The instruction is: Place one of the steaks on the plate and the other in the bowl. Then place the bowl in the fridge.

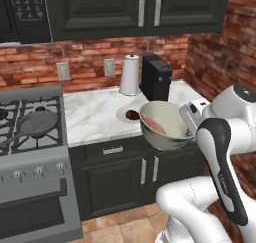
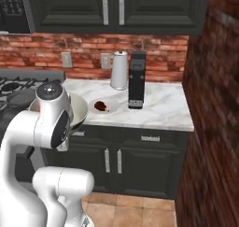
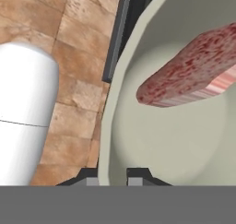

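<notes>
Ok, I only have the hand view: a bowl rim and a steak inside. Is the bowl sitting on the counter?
Observer: No. The gripper holds the bowl by its rim, up off the counter, out past the front edge.
Operator: And the other steak?
Observer: The second steak lies on the plate, on the counter behind the bowl.
Operator: Anything else nearby?
Observer: A paper towel roll and a black appliance stand by the wall.

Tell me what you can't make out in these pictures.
- Fingertips: hand view, cut off by the bottom edge where they pinch the bowl rim.
- Bowl: right base view, mostly hidden behind the arm.
- Steak on the plate: left base view, too small for detail.
- Fridge: nowhere to judge its door.
</notes>
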